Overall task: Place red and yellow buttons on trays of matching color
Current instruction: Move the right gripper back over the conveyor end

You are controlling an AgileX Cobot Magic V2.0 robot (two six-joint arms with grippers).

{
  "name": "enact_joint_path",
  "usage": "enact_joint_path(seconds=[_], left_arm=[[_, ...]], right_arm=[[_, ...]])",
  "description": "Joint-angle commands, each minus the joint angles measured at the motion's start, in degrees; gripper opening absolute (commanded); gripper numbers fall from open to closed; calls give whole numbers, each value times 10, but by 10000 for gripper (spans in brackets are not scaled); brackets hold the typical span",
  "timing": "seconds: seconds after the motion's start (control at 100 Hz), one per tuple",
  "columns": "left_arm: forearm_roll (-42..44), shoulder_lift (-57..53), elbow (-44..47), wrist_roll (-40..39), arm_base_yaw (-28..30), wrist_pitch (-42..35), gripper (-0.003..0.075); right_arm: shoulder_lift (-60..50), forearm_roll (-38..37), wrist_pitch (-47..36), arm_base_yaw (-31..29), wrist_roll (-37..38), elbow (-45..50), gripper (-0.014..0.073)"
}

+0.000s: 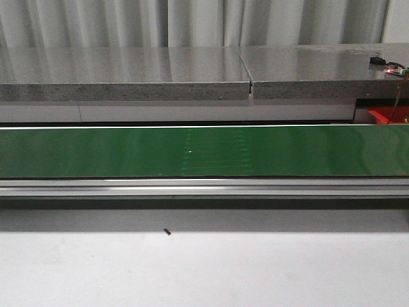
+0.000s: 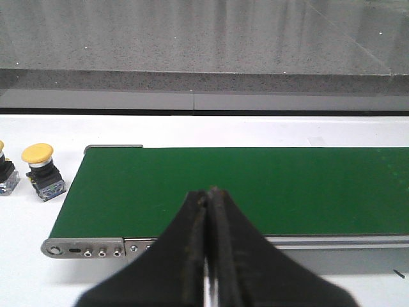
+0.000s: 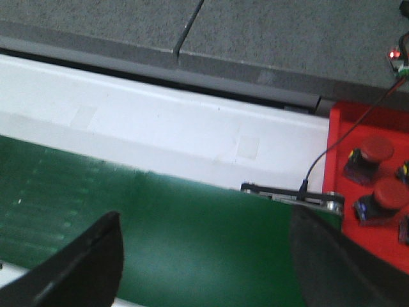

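**A:** Where did the buttons lie from each pincer?

**B:** In the left wrist view a yellow button point(image 2: 42, 170) stood upright on the white table point(image 2: 25, 281), just off the end of the green conveyor belt point(image 2: 243, 192). It was off to one side of the left pincer point(image 2: 209, 198), ahead of it and well apart. That pincer was clenched, fingers pressed together with nothing between them. A second button point(image 2: 5, 174) sat beside the first, cut off by the frame edge.

**A:** And the right arm?

**B:** The right pincer point(image 3: 204, 268) was spread wide and empty over the belt. Two red buttons point(image 3: 377, 173) already sat in the red tray point(image 3: 358, 243) beyond the belt's end, near one finger point(image 3: 332, 268).

**A:** So which arm would take the yellow one?

**B:** The left, I'd judge; it was the only arm whose camera showed it. It would need to open first, then swing sideways past the belt's end.

**A:** What couldn't be made out?

**B:** No yellow tray appeared anywhere. The front view showed neither arm nor any button, only a corner of the red tray. The cut-off button's cap colour I couldn't confirm.
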Motion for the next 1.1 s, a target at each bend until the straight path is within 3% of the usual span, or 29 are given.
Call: enact_joint_path(seconds=[0.0,0.24,0.49,0.63,0.87,1.09], left_arm=[[-7,5,-14,-5,-5,-46,-20],[-7,5,-14,-5,-5,-46,-20],[-7,5,-14,-5,-5,-46,-20],[-7,5,-14,-5,-5,-46,-20],[-7,5,-14,-5,-5,-46,-20],[-7,5,-14,-5,-5,-49,-20]], right_arm=[[-72,2,-41,0,-6,49,542],[-207,3,-38,0,-6,182,542],[-285,3,-33,0,-6,229,523],[-285,3,-28,0,-6,229,352],[-285,3,-28,0,-6,229,-99],[-285,3,-28,0,-5,229,-109]])
